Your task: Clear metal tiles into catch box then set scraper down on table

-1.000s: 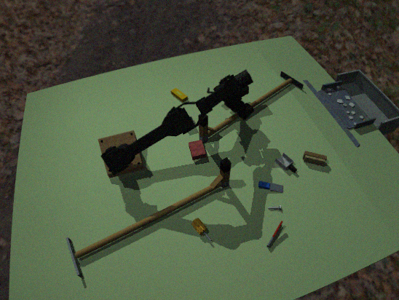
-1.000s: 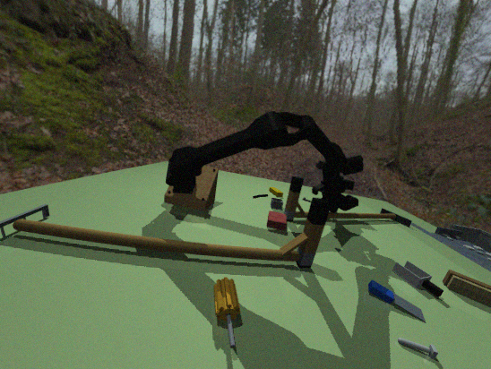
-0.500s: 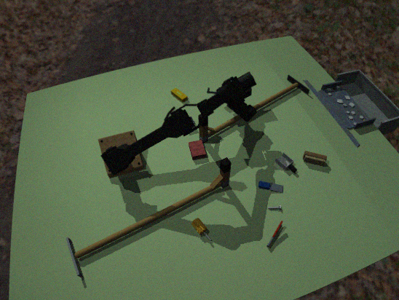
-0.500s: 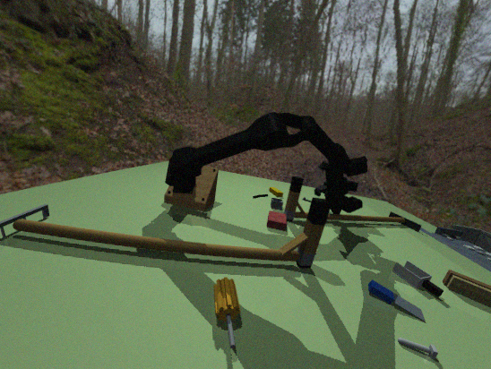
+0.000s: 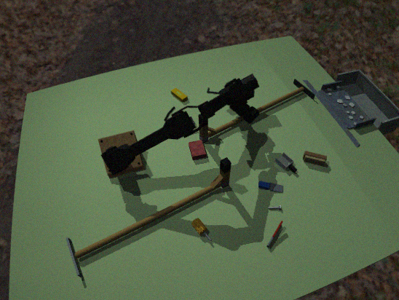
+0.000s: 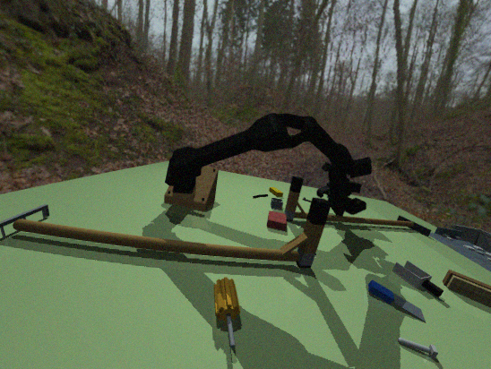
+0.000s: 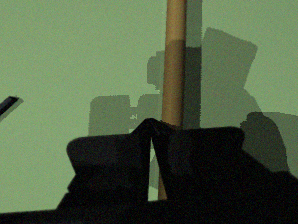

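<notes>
Gripper [image 5: 250,114] shut above wooden shaft of scraper [image 5: 280,99], mid-tabletop. Shaft's long axis runs from gripper toward far-right corner, blade just short of bench plate [image 5: 333,111] at right edge. Tiles [image 5: 346,104] on plate, catch box [image 5: 386,105] beyond. Looks like push goes along shaft.

Tan scraper [image 5: 277,101], grey bench plate [image 5: 333,105], black hand [image 5: 251,113]

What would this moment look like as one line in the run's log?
pincer: shut, over scraper shaft | blade: at bench plate edge | tiles: uncleared
</notes>
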